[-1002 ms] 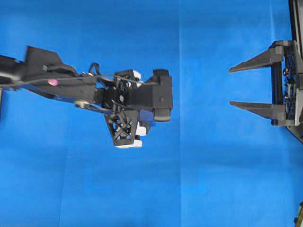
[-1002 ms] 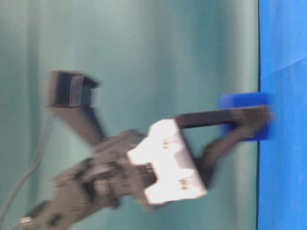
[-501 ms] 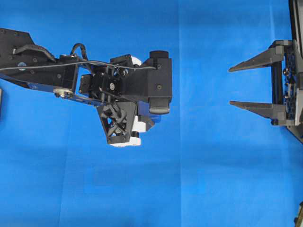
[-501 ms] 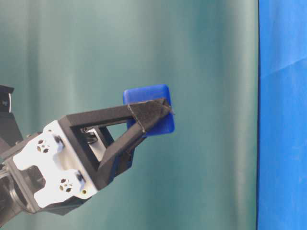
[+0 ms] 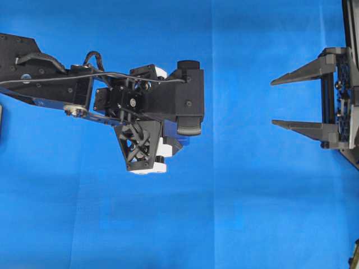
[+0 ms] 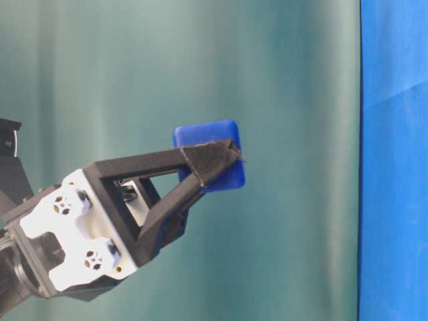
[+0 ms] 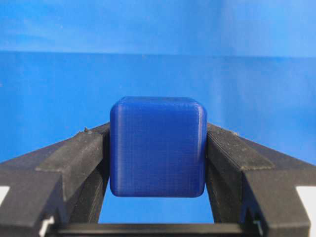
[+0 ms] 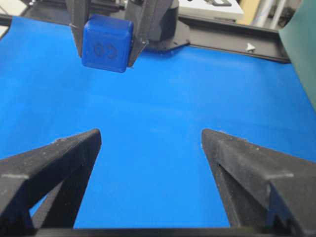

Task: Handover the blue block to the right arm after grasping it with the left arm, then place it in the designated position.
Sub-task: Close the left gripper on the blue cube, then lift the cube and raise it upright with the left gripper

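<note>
The blue block (image 6: 210, 155) is a small dark-blue cube with rounded edges, held in the air off the blue cloth (image 6: 394, 200). My left gripper (image 7: 157, 148) is shut on it, one black finger (image 7: 79, 153) pressed against each side face. In the overhead view the left arm (image 5: 168, 103) covers the block at centre left. My right gripper (image 5: 273, 102) stands open and empty at the right edge, pointing left toward the left arm and well apart from it. In the right wrist view the block (image 8: 106, 43) hangs ahead at upper left, beyond the open right gripper (image 8: 150, 133).
The blue cloth (image 5: 241, 196) covers the whole table. A black frame rail (image 8: 222, 27) runs along the far edge behind the left arm's base. A green curtain (image 6: 287, 80) backs the table-level view.
The left gripper has lifted the block off the cloth and swung up; over the last half second it has hardly moved. The right gripper has stayed still and open.
</note>
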